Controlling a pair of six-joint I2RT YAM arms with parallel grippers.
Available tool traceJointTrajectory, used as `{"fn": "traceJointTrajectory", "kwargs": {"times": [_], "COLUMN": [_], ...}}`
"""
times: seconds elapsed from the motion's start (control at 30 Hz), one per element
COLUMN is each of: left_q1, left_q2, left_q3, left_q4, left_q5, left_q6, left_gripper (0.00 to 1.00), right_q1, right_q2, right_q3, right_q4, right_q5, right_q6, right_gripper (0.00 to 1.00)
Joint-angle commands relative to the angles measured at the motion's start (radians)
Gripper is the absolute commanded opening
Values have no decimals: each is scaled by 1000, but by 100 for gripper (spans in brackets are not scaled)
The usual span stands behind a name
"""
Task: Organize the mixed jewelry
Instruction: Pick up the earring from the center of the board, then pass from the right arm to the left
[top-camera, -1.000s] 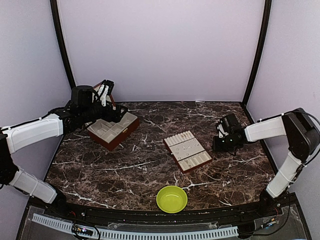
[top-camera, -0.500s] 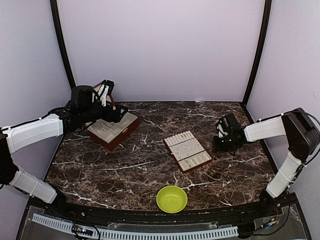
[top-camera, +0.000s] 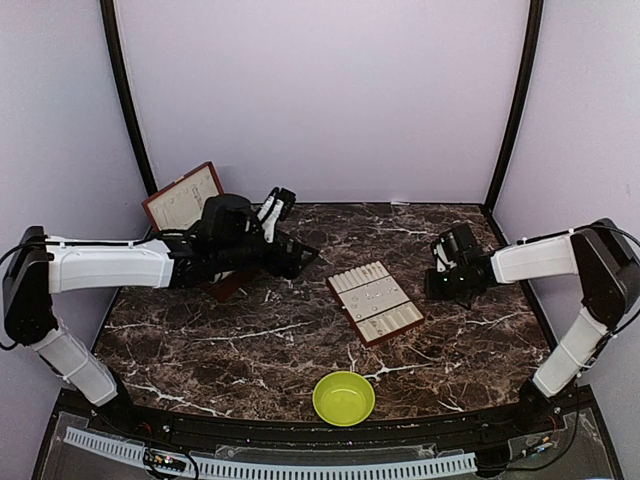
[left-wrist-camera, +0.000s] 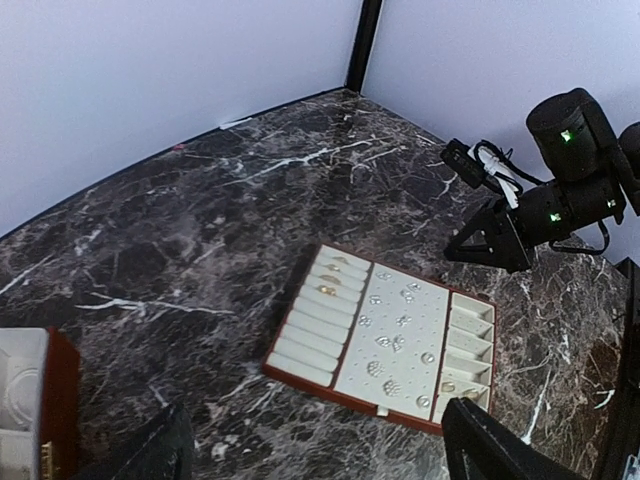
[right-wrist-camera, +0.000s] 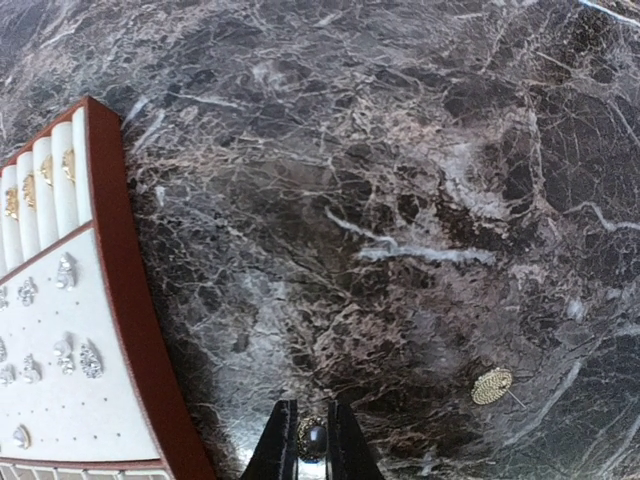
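Noting hand states first. The right hand (right-wrist-camera: 311, 420) was clenched on a small round piece (right-wrist-camera: 312, 437), dark in the centre with a gilt rim, pinched at the fingertips low over the bench (right-wrist-camera: 400, 150). The left hand (top-camera: 298, 256) was released: its fingers stood wide at the two lower corners of its wrist view with nothing between them. It hung over the bench between the hinged box (top-camera: 183, 196), lid up, and the tray (right-wrist-camera: 125, 270).

Jewelry located:
- One piece was in the right hand.
- One loose gold stud (right-wrist-camera: 492, 385) lay on bare bench near the right fingertips, to their right in the right wrist view.
- The rest sat in the tray, gilt pieces in the ribbed rows and pale sparkling ones on the flat panel.

Key relation: the tray lay to the robot's left of the right hand, near but apart. From above, its long axis ran diagonally, far-left to near-right, with one long edge toward the right hand. Judged: the held piece would travel leftward over that edge, and the right arm was the better placed.

Orientation: the loose stud lay disc-up. Its thin pin, the long axis, pointed away from the tray toward the lower right of the wrist view. Which way the held piece pointed could not be told, since the fingers hid any pin.
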Motion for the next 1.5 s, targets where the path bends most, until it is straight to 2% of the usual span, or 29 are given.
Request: {"fn": "traceJointTrajectory", "kwargs": {"times": [0.0, 0.23, 0.4, 0.77, 0.9, 0.97, 1.1, 1.47], "left_q1": [-55, -130, -167, -177, -179, -179, -180, -180], "left_q2": [99, 299, 401, 458, 467, 472, 476, 499], "left_q3": [77, 194, 268, 293, 289, 290, 300, 324], "left_q4": [150, 213, 197, 132, 130, 131, 129, 140], "left_q5": [13, 115, 153, 166, 185, 190, 186, 205], "left_q6": [-123, -258, -315, -387, -401, -402, -394, -405], "left_gripper": [88, 86, 85, 83, 75, 67, 57, 44], "right_q1": [16, 59, 137, 268, 284, 289, 299, 313], "right_q2": [-64, -141, -169, -153, -148, -150, -154, -173], "right_q3": [10, -1, 28, 116, 131, 135, 137, 137], "right_q4": [25, 43, 49, 73, 72, 70, 67, 52], "right_q5": [-30, -86, -115, -116, -115, -115, -114, -120], "right_q6": [6, 43, 65, 91, 88, 88, 91, 85], "right_gripper": [0, 0, 0, 1, 1, 1, 1, 1]}}
